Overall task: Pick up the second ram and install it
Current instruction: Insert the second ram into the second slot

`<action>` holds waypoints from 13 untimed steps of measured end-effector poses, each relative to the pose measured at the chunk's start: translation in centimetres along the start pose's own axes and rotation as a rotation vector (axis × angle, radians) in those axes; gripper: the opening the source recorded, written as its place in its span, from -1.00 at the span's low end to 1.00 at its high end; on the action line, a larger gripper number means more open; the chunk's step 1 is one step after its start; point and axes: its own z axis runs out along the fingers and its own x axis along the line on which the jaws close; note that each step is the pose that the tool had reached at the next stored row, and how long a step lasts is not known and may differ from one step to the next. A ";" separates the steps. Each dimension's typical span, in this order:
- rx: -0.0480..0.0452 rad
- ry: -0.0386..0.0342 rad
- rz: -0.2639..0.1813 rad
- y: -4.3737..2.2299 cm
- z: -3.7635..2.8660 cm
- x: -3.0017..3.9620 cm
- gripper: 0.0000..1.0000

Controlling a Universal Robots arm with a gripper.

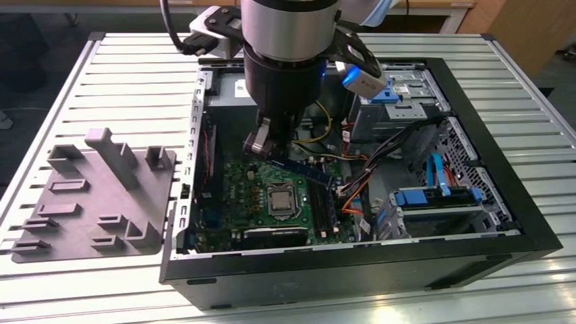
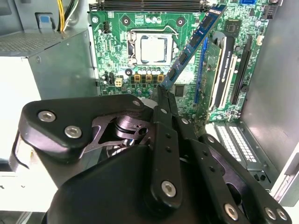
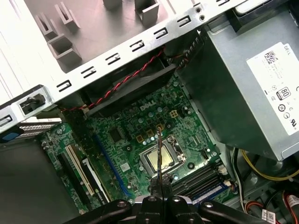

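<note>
Claw (image 1: 268, 154) is clamped on one end of the second ram (image 1: 304, 171), which hangs tilted above the motherboard (image 1: 239, 182), roughly 1 o'clock from the processor (image 1: 282, 200) in the exterior view. I reckon it wants levelling and squaring to the memory slots (image 1: 326, 212) before any push.

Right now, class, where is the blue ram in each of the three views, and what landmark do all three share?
Exterior view: ram slants inside the case, near the processor.
Second wrist view: held by the gripper, ram slanting beside the processor.
First wrist view: ram edge-on, a thin line crossing the processor.
Shared landmark: the silver processor.
</note>
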 end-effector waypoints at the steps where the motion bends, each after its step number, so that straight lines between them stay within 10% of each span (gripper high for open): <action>1: 0.0001 -0.0001 0.003 0.00 0.00 0.00 -0.77; 13: 0.0013 -0.0018 0.046 0.00 0.00 0.00 -0.77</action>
